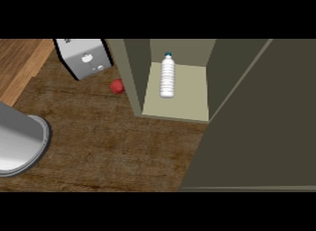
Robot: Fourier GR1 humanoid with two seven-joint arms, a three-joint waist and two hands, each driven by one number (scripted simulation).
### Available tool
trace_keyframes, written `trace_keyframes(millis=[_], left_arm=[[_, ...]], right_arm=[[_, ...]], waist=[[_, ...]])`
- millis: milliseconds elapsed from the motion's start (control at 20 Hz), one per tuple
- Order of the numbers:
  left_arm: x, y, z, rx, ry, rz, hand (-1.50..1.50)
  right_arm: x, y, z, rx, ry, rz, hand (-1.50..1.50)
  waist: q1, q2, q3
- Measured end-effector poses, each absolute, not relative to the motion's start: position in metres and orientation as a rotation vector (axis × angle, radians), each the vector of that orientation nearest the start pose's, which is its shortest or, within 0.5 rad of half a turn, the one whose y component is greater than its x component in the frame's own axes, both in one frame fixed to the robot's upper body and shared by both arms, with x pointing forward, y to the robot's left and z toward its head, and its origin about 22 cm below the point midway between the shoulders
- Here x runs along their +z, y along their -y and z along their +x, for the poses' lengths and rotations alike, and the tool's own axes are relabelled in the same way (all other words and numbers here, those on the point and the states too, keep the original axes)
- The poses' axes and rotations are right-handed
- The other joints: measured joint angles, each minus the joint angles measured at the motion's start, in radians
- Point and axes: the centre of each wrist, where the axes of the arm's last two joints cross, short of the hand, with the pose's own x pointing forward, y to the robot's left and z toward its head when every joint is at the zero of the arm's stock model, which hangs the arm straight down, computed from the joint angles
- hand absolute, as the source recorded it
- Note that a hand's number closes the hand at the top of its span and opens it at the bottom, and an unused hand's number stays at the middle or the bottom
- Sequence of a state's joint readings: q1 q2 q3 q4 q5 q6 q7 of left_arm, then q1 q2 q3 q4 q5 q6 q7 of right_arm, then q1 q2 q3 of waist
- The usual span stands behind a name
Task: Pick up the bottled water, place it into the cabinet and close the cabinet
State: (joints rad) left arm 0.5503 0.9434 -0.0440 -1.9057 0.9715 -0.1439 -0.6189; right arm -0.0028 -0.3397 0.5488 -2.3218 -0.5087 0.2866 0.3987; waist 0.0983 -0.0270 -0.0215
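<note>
A clear water bottle [167, 76] with a teal cap stands upright on the pale shelf inside the olive cabinet [177, 110], cap pointing up. The cabinet door [267, 122] stands swung out at the right and fills much of that side of the head view. A grey cylindrical object stands at the left edge. No hand appears anywhere in the view.
A grey toaster-like appliance [86, 57] stands at the back left of the brown counter [114, 144]. A small red object [118, 86] sits between it and the cabinet's left wall. A lighter wooden surface [11, 67] runs along the far left.
</note>
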Motion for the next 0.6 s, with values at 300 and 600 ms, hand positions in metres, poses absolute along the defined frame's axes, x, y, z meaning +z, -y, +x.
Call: trace_keyframes(millis=[300, 600], left_arm=[[0.088, -0.395, 0.125, 0.001, 1.869, -0.27, -1.5], [0.091, -0.407, 0.121, -0.015, 1.875, -0.292, -1.5]], right_arm=[[0.166, 0.144, 0.162, 0.85, 1.57, 0.896, 1.5], [0.178, 0.105, 0.191, 0.934, 1.451, 0.972, 1.5]], waist=[[0.022, 0.01, 0.003], [0.048, 0.022, 0.008]])
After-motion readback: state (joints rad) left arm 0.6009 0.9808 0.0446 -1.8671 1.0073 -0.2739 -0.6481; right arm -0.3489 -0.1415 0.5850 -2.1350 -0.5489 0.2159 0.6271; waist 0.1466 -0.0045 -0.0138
